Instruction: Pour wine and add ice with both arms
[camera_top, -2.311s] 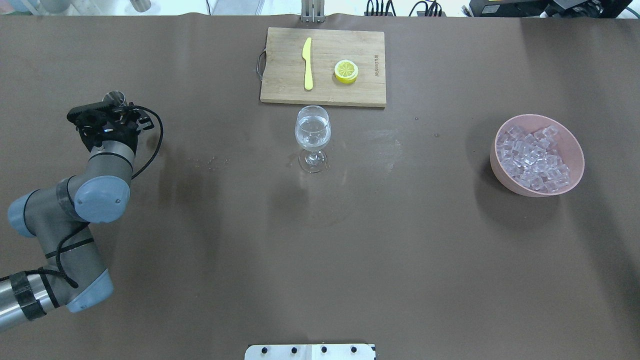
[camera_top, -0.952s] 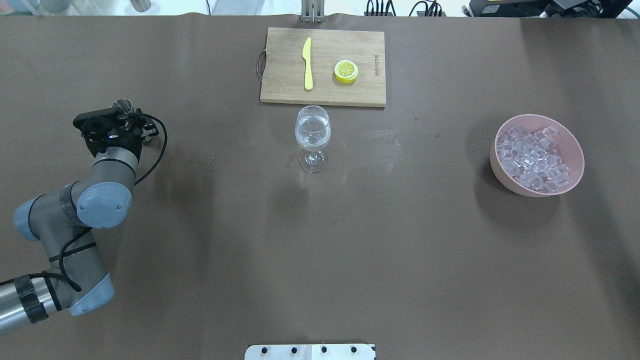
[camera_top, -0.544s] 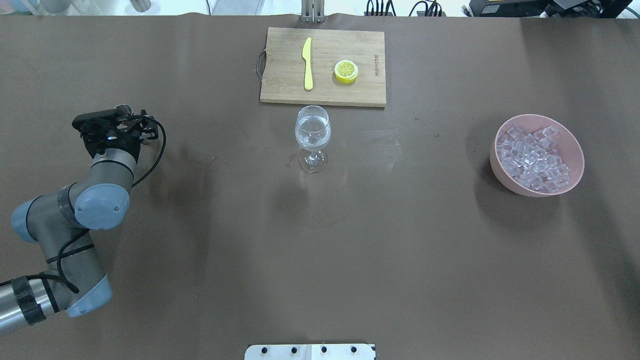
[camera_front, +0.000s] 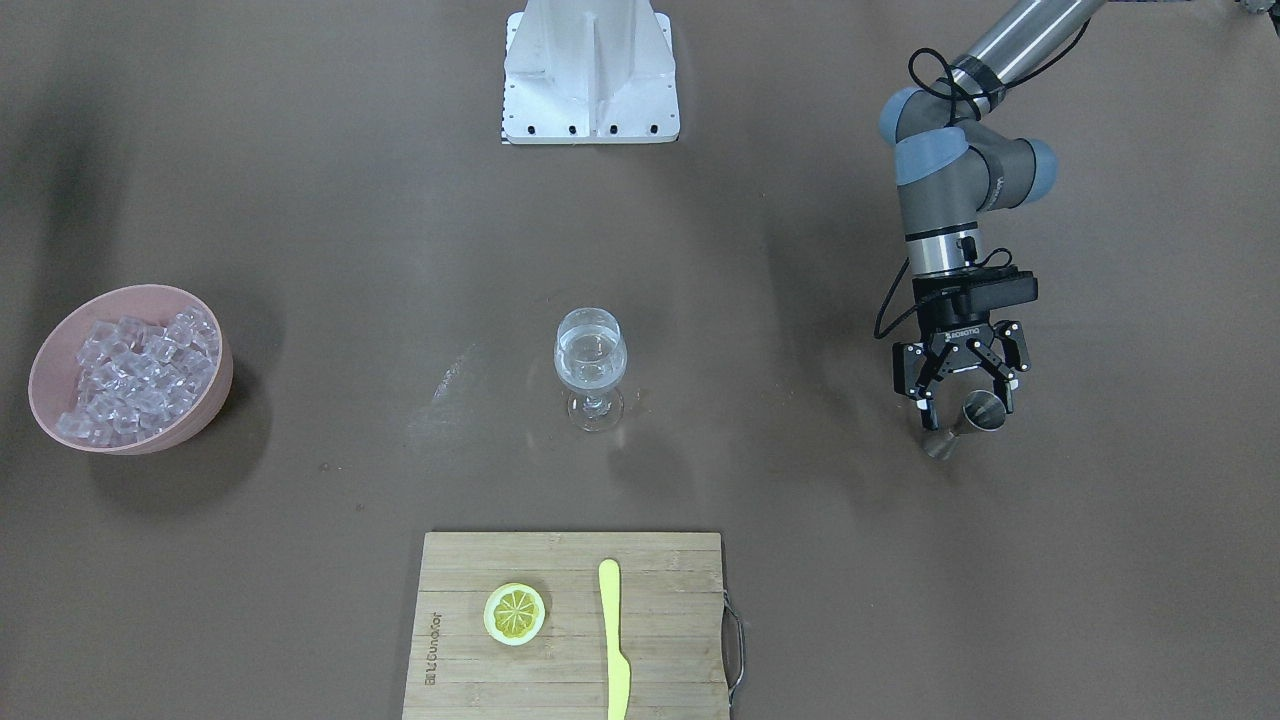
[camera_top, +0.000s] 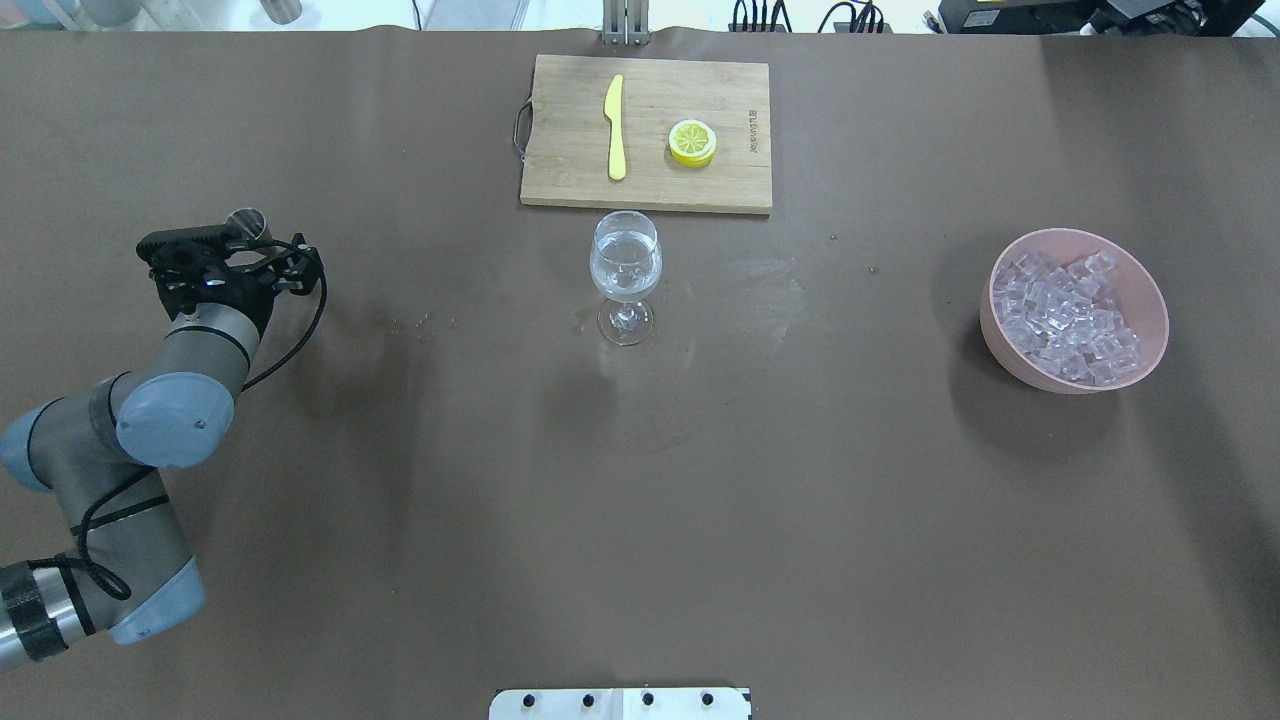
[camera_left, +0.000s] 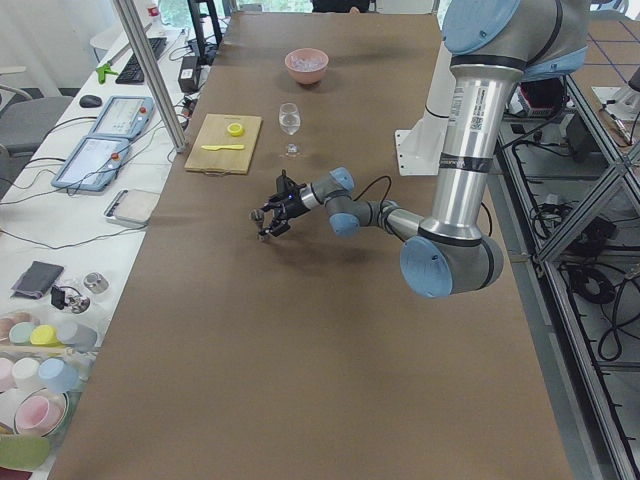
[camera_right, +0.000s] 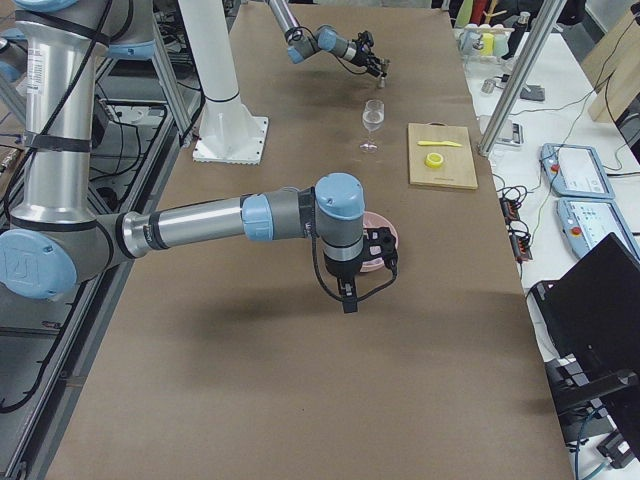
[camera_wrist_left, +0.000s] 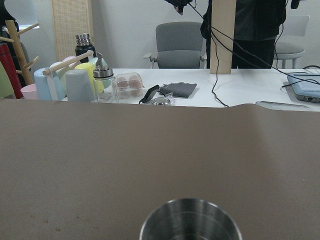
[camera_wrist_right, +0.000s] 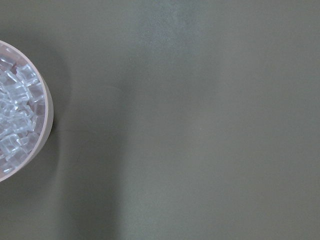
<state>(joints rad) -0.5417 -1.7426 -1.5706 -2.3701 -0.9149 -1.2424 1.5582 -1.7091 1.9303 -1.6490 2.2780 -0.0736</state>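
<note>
While wine (camera_front: 590, 378) sits in glass (camera_front: 594, 411), ice (camera_front: 135, 372) fills bowl (camera_front: 218, 400), left tool (camera_front: 965, 393) released, right tool (camera_right: 346, 299) grip unclear.

The small cup (camera_wrist_left: 190, 220) is brushed, shiny metal. The table (camera_top: 640, 480) wears a matt brown cover, perhaps paper. The board (camera_top: 570, 120) is pale wood; the bowl (camera_top: 1003, 348), matt pink plastic.
</note>
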